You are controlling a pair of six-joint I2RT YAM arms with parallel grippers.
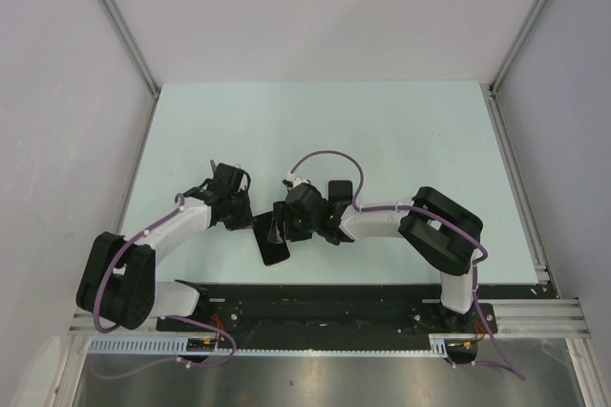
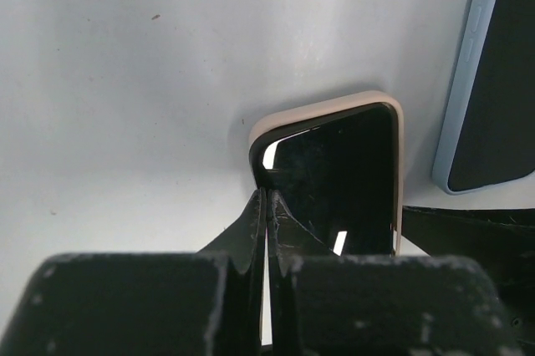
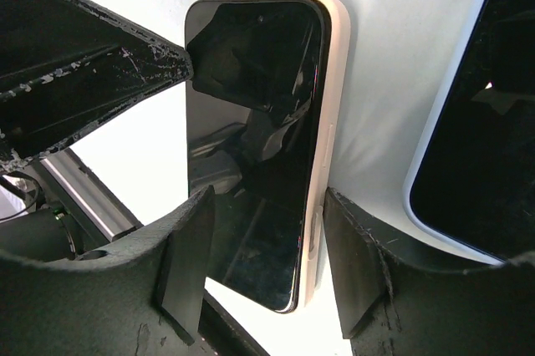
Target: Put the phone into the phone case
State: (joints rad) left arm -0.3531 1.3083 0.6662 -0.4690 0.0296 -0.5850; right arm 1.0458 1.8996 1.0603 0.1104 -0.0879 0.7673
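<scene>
The left gripper (image 2: 267, 193) had its jaws clenched, apparently on the phone case (image 2: 326, 107) rim, while the right gripper (image 3: 267, 199) stood part open, one finger over the screen and one beyond a long edge.

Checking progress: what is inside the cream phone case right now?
A dark-screened phone fills the cream case, screen up. The case's floor beneath it is covered, so full seating cannot be judged.

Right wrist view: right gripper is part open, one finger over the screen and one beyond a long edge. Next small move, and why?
Probably close the right gripper gently on one long side of the phone. One finger stands over the screen, the other outside the cream long edge. The cream case shows along one long edge only, so the other edge may be unseated. The left gripper is shut on the case rim at a corner, bracing it.
</scene>
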